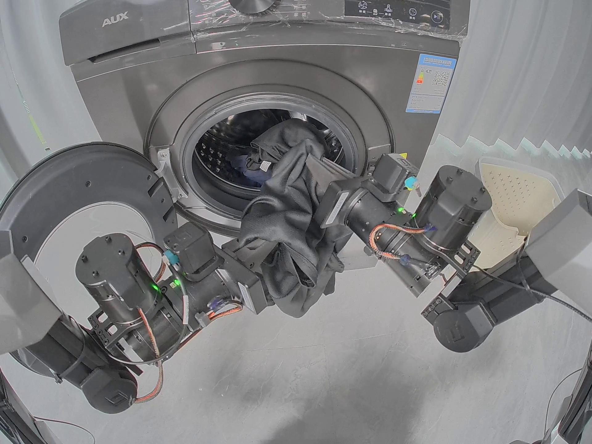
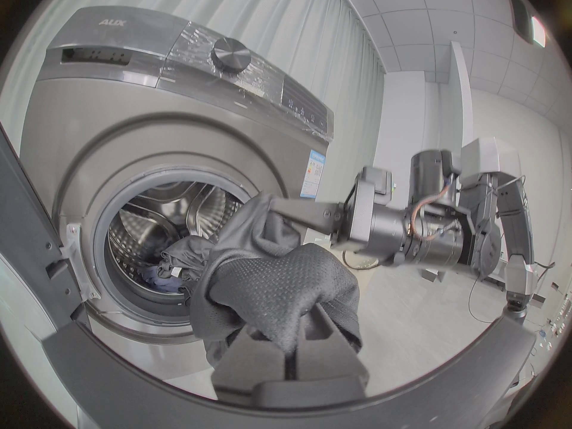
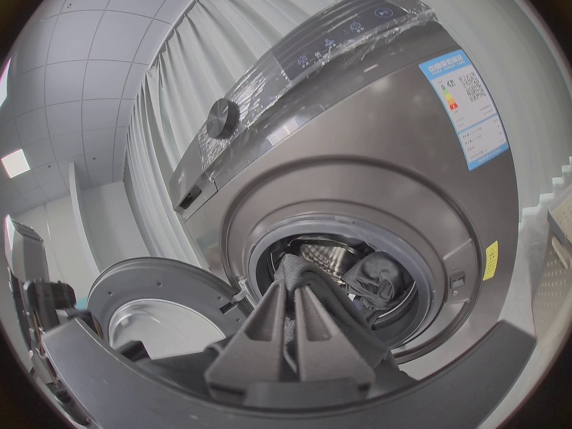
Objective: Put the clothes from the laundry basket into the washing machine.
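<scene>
Both clenched on the black garment (image 1: pixel 290 217): left gripper (image 2: pixel 292 335) low in front, right gripper (image 3: pixel 290 293) up at the washing machine (image 1: pixel 246 57)'s drum mouth, where I see another black garment inside. Open door (image 1: pixel 74 180) crowds my left arm; laundry basket (image 1: pixel 524 198) beyond my right.

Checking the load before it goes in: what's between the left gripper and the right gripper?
A black garment, draped from left gripper to right gripper, both shut on it; the head view shows it.
</scene>
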